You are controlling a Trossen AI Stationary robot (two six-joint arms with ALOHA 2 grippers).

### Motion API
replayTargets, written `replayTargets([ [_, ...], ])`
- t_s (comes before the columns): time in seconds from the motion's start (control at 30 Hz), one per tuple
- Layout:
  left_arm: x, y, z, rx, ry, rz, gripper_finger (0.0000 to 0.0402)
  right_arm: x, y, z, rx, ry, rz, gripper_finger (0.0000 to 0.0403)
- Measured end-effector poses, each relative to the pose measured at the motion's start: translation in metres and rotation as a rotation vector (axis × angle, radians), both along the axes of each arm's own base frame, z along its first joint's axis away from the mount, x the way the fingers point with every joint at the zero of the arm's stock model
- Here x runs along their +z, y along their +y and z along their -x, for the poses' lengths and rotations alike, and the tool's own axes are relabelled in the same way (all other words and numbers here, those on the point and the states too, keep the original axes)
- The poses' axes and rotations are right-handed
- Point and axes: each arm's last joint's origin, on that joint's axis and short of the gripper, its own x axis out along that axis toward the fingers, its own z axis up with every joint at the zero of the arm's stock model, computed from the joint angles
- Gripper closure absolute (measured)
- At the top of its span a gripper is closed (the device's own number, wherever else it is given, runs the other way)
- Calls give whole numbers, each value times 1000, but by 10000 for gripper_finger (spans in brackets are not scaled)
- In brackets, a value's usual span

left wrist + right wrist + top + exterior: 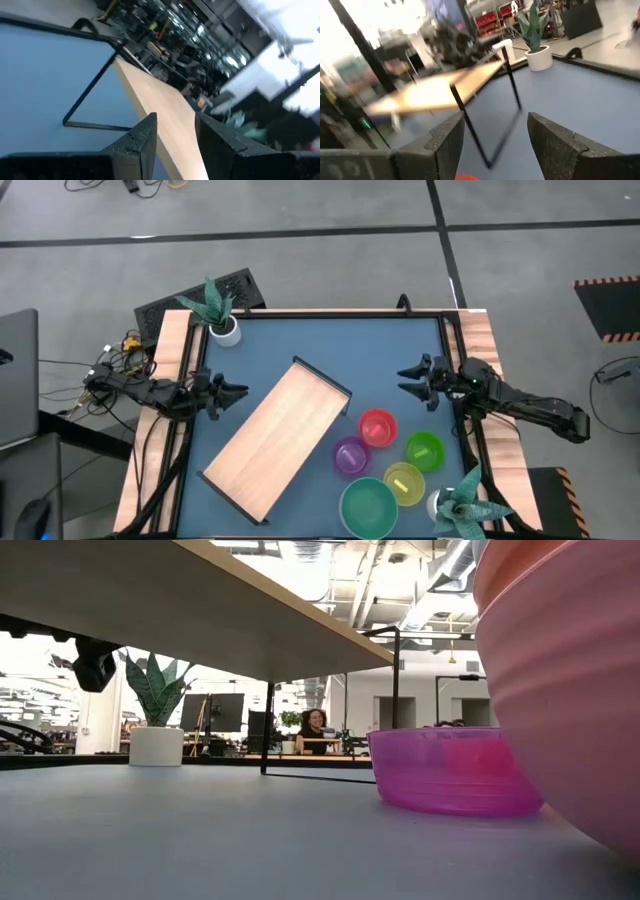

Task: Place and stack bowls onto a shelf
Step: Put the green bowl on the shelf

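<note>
The table point(300, 350) is blue with light-wood side rails point(172, 360). The shelf point(275, 438) is pale wood with dark brackets. The bowls are red point(377, 427), purple point(351, 455), lime point(424, 450), yellow point(404, 483) and teal point(368, 506). Spiky green plants sit in white pots point(226, 331).

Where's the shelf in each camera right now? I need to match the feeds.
High view: the shelf lies diagonally at the table's centre.
Low view: its board spans the top, seen from beneath.
Left wrist view: board runs ahead past the claw.
Right wrist view: blurred, mid-left.
Shared landmark: its dark end bracket.
</note>
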Motion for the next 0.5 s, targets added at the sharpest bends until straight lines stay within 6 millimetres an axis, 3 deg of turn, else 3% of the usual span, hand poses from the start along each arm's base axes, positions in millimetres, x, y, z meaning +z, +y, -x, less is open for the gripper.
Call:
replayTargets([
  [0.23,16,1,3,-1,-179,161,283,6,0,0,27,-96,-400,158],
  [0.5,65,6,19,5,-395,106,283,53,3,12,86,-505,-417,158],
])
